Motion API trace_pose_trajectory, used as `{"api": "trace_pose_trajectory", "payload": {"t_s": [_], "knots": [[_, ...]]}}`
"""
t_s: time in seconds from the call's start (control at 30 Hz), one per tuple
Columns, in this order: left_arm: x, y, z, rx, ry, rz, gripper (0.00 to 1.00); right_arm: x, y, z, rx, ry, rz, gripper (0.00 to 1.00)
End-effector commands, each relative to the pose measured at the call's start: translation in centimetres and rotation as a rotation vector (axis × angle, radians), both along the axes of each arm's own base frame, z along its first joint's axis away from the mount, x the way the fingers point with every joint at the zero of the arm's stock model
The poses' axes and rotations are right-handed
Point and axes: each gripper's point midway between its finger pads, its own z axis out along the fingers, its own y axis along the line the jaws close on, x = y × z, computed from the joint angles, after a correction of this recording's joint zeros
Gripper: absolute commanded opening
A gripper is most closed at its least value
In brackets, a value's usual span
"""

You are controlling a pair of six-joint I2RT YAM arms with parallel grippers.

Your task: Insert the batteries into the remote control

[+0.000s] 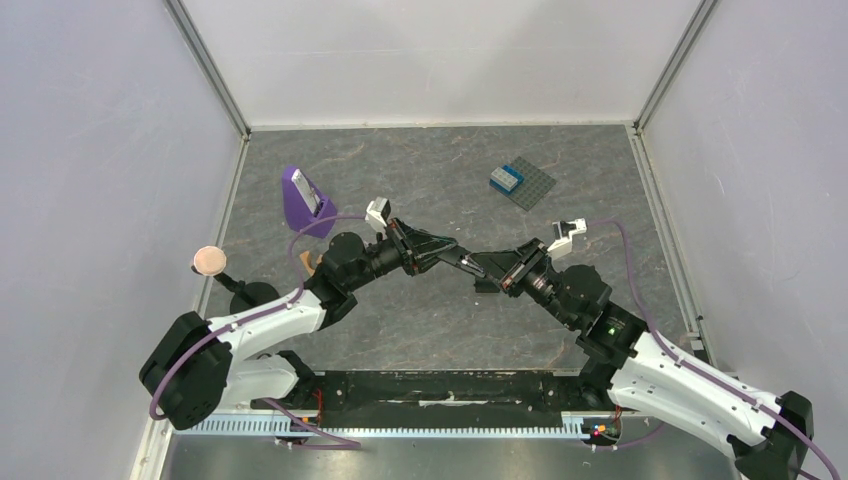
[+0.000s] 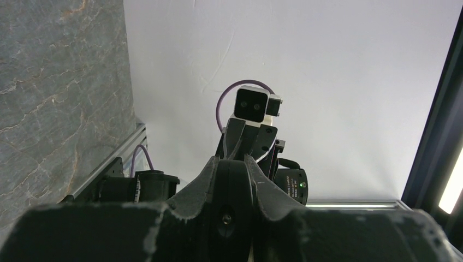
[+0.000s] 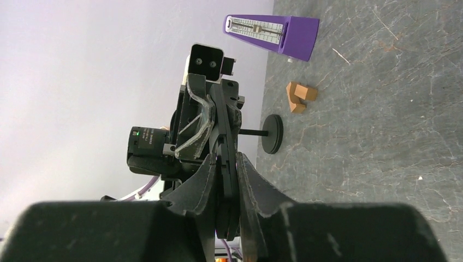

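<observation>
Both ends of the remote (image 1: 467, 262) are pinched above the surface (image 1: 420, 160), one by the left gripper (image 1: 447, 256), one by the right gripper (image 1: 488, 270) (battery bay hidden).

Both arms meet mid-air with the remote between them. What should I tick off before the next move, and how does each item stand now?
1. Left gripper shut on the remote control: ok.
2. Right gripper closed on the remote's other end: ok, fingers pinch it.
3. Remote lifted off the table: looks ok.
4. Batteries located: cannot tell, none shows in any view.
5. Battery compartment open and facing up: cannot tell, remote seen edge-on.
6. Purple metronome and wooden pieces apart from the arms: ok.
</observation>
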Motion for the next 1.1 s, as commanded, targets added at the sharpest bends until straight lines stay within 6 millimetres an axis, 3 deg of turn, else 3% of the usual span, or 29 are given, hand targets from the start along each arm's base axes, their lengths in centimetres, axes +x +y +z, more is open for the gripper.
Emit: {"api": "trace_pose_trajectory", "payload": {"t_s": [0.0, 0.1, 0.13, 0.3, 0.57, 0.73, 0.97, 1.07], "knots": [[-0.5, 0.3, 1.5, -0.057, -0.01, 0.0, 0.02, -0.1, 0.2, -0.7, -0.022, 0.002, 0.013, 0.23], [-0.4, 0.4, 1.4, -0.055, -0.007, 0.01, 0.02, -0.1, 0.0, -0.4, -0.013, -0.003, 0.006, 0.56], [-0.4, 0.5, 1.3, -0.054, -0.007, 0.013, 0.02, -0.2, -0.1, -0.3, -0.01, -0.007, 0.006, 0.62], [-0.4, 0.5, 1.1, -0.047, -0.012, 0.015, 0.02, -0.5, -0.6, -0.4, -0.005, -0.013, 0.0, 0.69], [-0.7, 1.0, 0.8, -0.034, -0.035, 0.023, 0.02, -1.4, -0.9, -1.0, -0.014, -0.03, 0.033, 0.67], [-1.0, 1.1, 1.0, -0.022, -0.067, 0.018, 0.02, -1.6, -1.1, -1.1, -0.016, -0.04, 0.034, 0.61], [-1.1, 1.2, 1.5, -0.032, -0.081, 0.02, 0.02, -1.7, -1.2, -1.7, -0.035, -0.027, 0.034, 0.34], [-1.2, 1.1, 2.0, -0.035, -0.095, 0.014, 0.02, -1.6, -1.1, -1.9, -0.038, -0.022, 0.034, 0.28]]}}
